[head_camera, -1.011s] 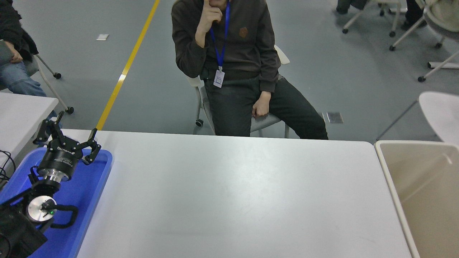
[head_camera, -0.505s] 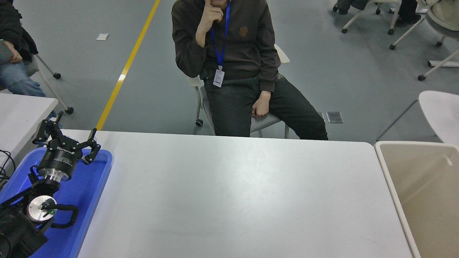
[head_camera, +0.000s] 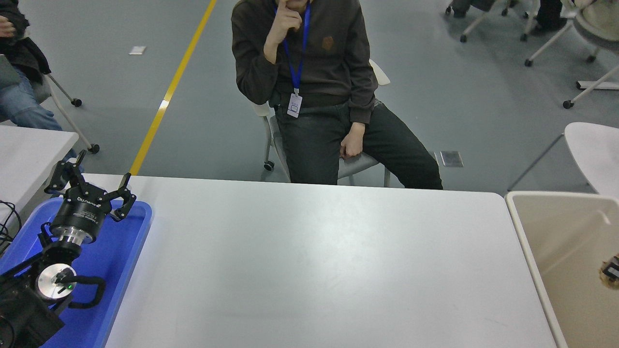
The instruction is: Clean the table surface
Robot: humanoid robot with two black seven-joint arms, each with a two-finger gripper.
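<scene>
The table surface [head_camera: 309,261] is a wide white-grey top that fills the middle of the head view, and I see nothing lying on it. My left gripper [head_camera: 106,165] is parked at the lower left above a blue tray [head_camera: 121,251], open, with nothing between its fingers. I cannot make out my right arm for certain. At the right edge, a small brown and dark thing [head_camera: 610,273] shows over the inside of the beige bin; I cannot tell what it is.
A beige bin [head_camera: 520,227] stands against the table's right end. A person [head_camera: 314,72] sits on a chair at the far side, hands off the table. A smaller white table [head_camera: 29,150] is at the left, and a white chair [head_camera: 595,150] at the right.
The small brown and dark thing has appeared at the right edge over the bin. The left arm has not moved.
</scene>
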